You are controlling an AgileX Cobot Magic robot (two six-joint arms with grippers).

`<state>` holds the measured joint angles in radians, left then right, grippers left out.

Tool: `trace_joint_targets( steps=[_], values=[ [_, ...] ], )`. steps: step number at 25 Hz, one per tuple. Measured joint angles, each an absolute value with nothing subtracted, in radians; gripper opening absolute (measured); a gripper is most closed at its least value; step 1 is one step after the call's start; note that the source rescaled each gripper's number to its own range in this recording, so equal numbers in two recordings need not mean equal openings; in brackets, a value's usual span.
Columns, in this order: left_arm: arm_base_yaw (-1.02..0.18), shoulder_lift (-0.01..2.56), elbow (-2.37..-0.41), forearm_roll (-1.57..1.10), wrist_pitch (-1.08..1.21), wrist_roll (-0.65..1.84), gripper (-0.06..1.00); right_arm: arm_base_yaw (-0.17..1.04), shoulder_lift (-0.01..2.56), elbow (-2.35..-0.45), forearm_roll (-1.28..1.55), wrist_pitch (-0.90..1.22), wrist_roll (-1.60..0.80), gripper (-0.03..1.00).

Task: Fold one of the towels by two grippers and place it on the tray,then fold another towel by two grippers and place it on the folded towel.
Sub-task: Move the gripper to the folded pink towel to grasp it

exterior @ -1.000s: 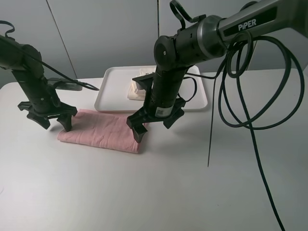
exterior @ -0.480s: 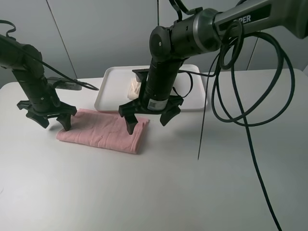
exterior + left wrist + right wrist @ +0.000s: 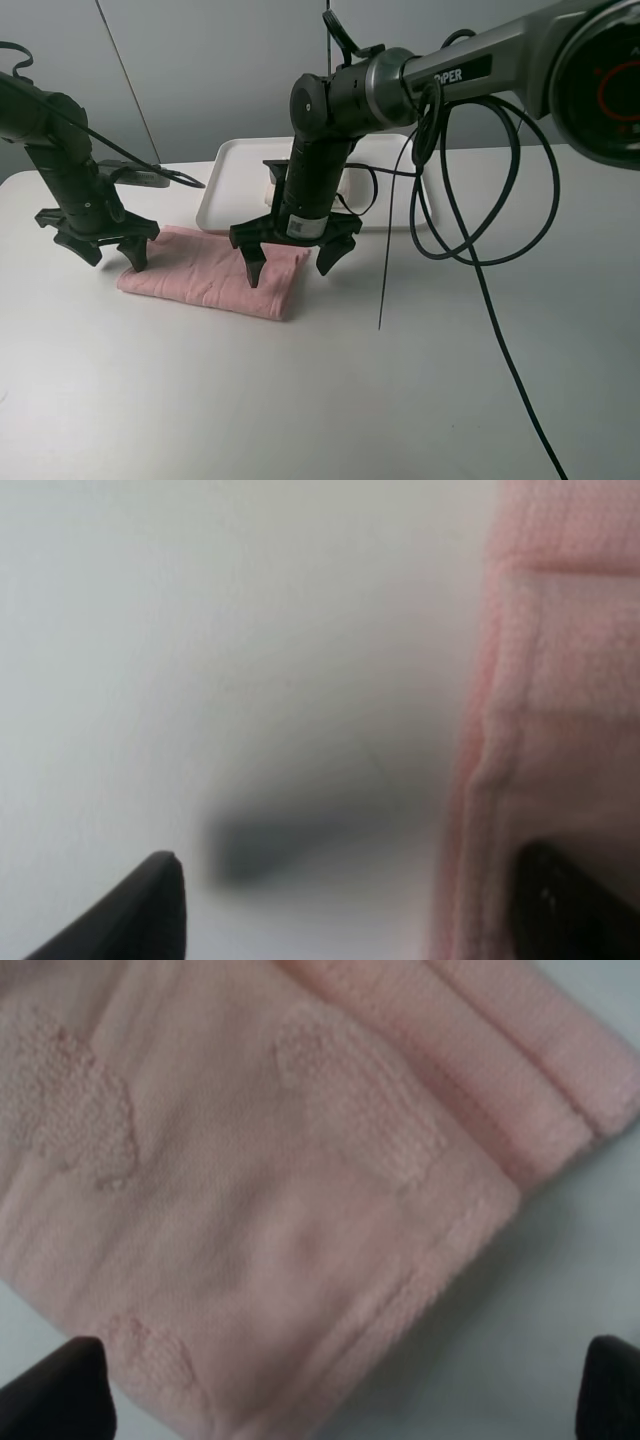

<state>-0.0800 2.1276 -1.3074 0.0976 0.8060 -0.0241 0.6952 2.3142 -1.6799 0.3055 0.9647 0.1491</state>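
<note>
The pink towel (image 3: 205, 272) lies as a long folded strip on the left half of the counter (image 3: 330, 400), just in front of the tray (image 3: 222, 192) at the far edge, where a pale towel (image 3: 272, 181) already sits, mostly hidden by my right arm. I have both tools low over the strip's short ends so each can take an end for the next fold. The left tool (image 3: 110, 250) is spread wide across the left end, one finger over cloth and one over bare counter. The right tool (image 3: 290, 268) is spread just as wide across the right end, pinching nothing. Compared with a second ago, the right tool has slid leftwards along the strip and turned: then it hung at the near right corner, now it straddles the end more squarely. The left tool has barely shifted.
</note>
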Motion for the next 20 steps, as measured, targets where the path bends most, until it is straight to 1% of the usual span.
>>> trace_joint_targets(
  steps=[17,18,20],
  values=[
    [-0.08,2.128,-1.307,0.098,0.806,-0.024,0.85,0.727,2.358,-1.699,0.309,0.915,0.16,1.0],
    [-0.08,2.128,-1.307,0.098,0.806,-0.024,0.85,0.727,2.358,-1.699,0.309,0.913,0.16,0.98],
    [-0.08,2.128,-1.307,0.098,0.806,-0.024,0.85,0.729,2.36,-1.699,0.303,0.9,0.163,0.87]
  ],
)
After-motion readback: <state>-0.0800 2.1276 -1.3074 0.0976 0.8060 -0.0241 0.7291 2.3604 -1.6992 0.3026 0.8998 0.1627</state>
